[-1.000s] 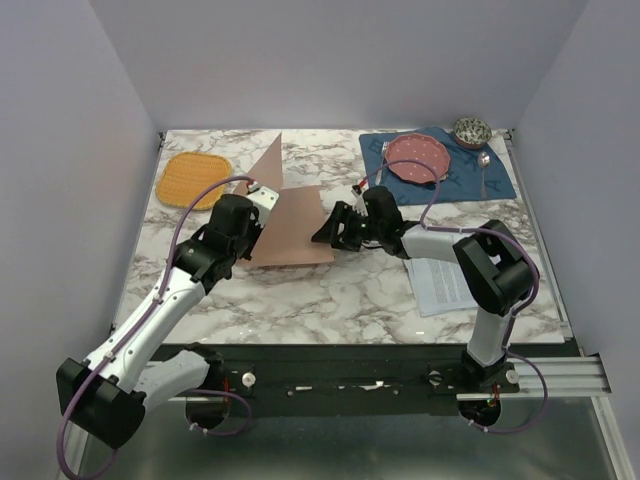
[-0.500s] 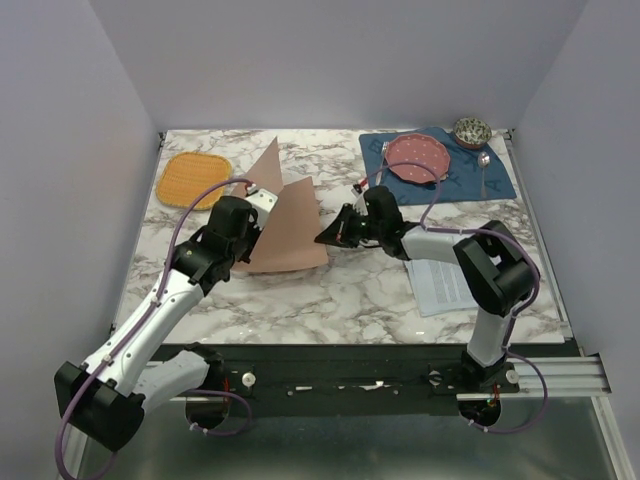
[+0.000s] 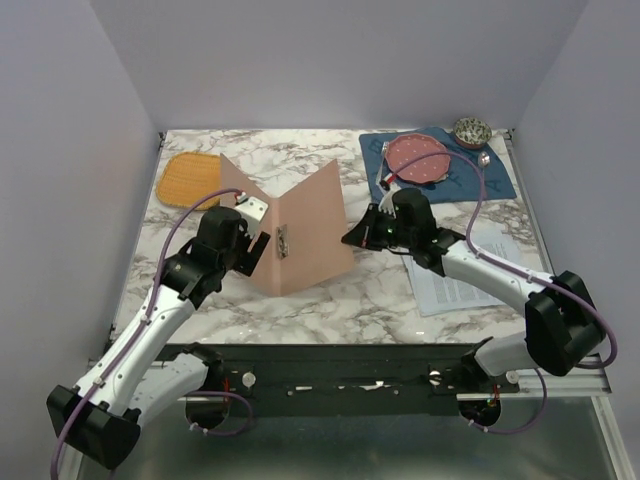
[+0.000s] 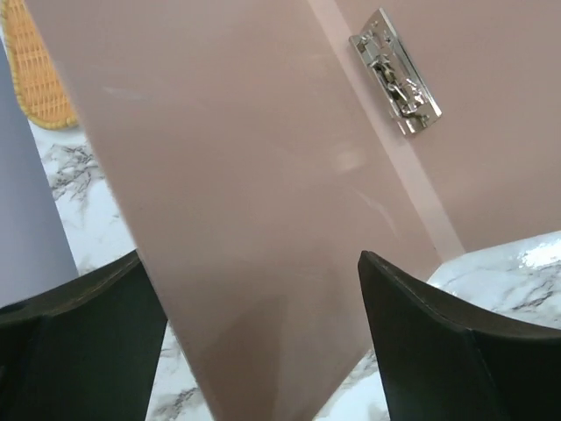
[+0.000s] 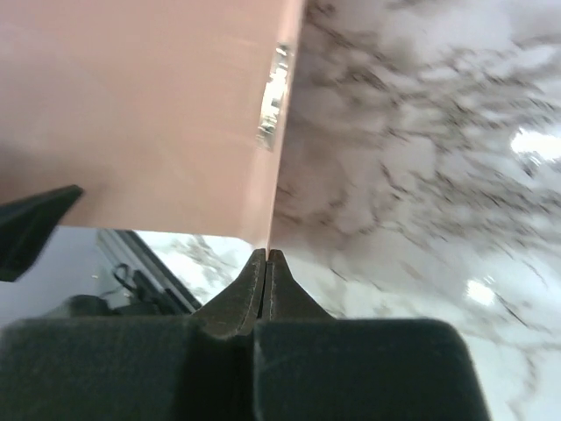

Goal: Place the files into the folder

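The pinkish-brown folder [image 3: 305, 235] stands open like a V on the marble, its spine running front to back and its metal clip [image 3: 282, 241] inside. My right gripper [image 3: 352, 238] is shut on the outer edge of its right cover; in the right wrist view the jaws [image 5: 266, 260] meet on the folder's [image 5: 149, 114] thin edge. My left gripper [image 3: 258, 248] is open, and the left cover [image 4: 245, 175] passes loosely between its fingers [image 4: 456, 342]. The files [image 3: 447, 283], white printed sheets, lie flat at the right, partly under my right arm.
An orange woven mat [image 3: 192, 177] lies at the back left. At the back right a blue placemat [image 3: 500, 182] carries a pink plate [image 3: 417, 160], a spoon [image 3: 484, 160] and a fork. A small patterned bowl [image 3: 471, 130] sits behind it. Walls close three sides.
The right gripper shut on the right cover and drew it right and up, spreading the folder open. The left gripper opened and released the left cover.
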Tool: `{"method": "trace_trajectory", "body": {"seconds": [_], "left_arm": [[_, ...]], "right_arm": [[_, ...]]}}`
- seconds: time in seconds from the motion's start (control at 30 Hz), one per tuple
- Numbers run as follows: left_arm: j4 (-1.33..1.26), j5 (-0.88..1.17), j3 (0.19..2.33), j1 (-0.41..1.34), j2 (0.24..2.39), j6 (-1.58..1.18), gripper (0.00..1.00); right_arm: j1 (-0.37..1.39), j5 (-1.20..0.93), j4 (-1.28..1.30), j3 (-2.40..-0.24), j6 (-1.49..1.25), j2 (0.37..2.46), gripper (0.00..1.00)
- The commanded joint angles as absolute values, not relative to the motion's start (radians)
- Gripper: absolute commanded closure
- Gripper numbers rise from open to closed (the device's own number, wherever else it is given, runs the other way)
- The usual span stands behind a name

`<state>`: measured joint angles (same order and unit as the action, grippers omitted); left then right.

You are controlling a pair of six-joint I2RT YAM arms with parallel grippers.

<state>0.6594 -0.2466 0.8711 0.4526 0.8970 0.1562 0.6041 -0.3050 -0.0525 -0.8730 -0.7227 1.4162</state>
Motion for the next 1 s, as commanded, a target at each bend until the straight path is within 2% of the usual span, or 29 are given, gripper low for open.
{"method": "trace_trajectory", "body": {"seconds": [0.0, 0.23, 0.53, 0.83, 0.87, 0.97], "left_arm": [[0.676, -0.308, 0.830, 0.446, 0.842, 0.178, 0.01], [0.663, -0.402, 0.861, 0.443, 0.790, 0.207, 0.01], [0.497, -0.552, 0.805, 0.399, 0.770, 0.351, 0.01], [0.583, -0.305, 0.903, 0.388, 0.906, 0.261, 0.01], [0.586, -0.292, 0.916, 0.388, 0.934, 0.261, 0.01], [0.583, -0.235, 0.939, 0.390, 0.983, 0.270, 0.01]], "right_arm": [[0.614, -0.267, 0.075, -0.819, -0.649, 1.384, 0.99], [0.614, -0.241, 0.170, -0.808, -0.627, 1.336, 0.99], [0.614, -0.137, 0.316, -0.717, -0.632, 1.123, 0.99], [0.614, -0.118, 0.256, -0.569, -0.715, 1.178, 0.99], [0.614, -0.106, 0.256, -0.560, -0.715, 1.183, 0.97], [0.614, -0.086, 0.274, -0.554, -0.718, 1.174, 0.66]]}}
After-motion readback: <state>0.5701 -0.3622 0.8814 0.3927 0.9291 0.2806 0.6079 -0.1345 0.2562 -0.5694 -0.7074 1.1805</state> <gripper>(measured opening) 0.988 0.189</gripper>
